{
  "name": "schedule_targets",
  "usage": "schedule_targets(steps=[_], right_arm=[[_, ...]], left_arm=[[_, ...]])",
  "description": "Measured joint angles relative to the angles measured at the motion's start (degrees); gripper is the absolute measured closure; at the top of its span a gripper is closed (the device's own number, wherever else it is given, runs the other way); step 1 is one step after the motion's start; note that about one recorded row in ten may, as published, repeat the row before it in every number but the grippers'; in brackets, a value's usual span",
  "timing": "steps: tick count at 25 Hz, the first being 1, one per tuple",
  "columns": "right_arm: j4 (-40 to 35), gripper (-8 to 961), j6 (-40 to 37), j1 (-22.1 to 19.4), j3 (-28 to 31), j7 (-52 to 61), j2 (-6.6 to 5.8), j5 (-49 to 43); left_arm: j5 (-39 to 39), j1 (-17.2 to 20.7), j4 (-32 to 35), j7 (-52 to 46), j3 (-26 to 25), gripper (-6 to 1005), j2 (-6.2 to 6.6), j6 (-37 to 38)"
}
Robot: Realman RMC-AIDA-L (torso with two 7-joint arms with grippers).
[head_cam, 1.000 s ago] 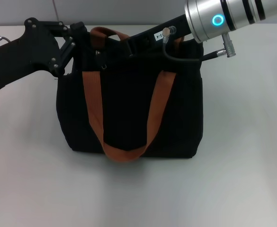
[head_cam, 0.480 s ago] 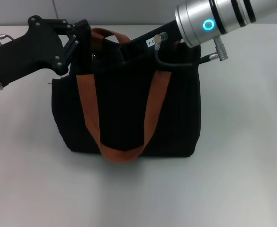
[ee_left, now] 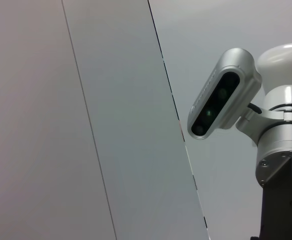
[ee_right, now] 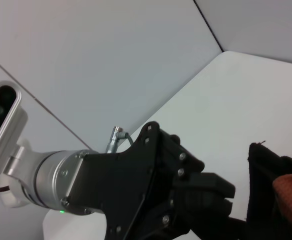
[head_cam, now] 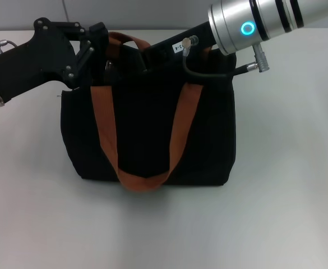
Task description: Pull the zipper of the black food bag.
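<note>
The black food bag stands upright in the middle of the head view, and its orange-brown straps hang down its front. My left gripper is at the bag's top left corner, shut on the fabric edge. It also shows in the right wrist view, with its fingers close together beside the bag's corner. My right gripper reaches in from the right onto the bag's top edge. The zipper pull is visible among the grippers and the dark fabric.
The bag sits on a white table with open surface in front and to the right. A grey wall runs behind. The left wrist view shows only the wall and my right arm with its wrist camera.
My right arm has moved left along the bag's top. The bag has shifted a little to the left, and the left gripper has stayed at its corner.
</note>
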Motion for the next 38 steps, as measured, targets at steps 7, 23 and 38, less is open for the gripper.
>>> schedule_targets(steps=[7, 23, 38], right_arm=[[0.08, 718, 1.06, -0.05, -0.04, 0.51, -0.02, -0.26], [0.03, 723, 3.05, -0.46, 0.21, 2.03, -0.01, 0.05], [0.56, 723, 3.03, -1.37, -0.67, 1.67, -0.23, 3.26]], left_arm=[[0.00, 0.02, 0.01, 0.00, -0.05, 973, 0.00, 0.01], [-0.91, 0.07, -0.03, 0.00, -0.05, 973, -0.01, -0.02], [-1.36, 0.42, -0.13, 0.00, -0.05, 974, -0.01, -0.04]])
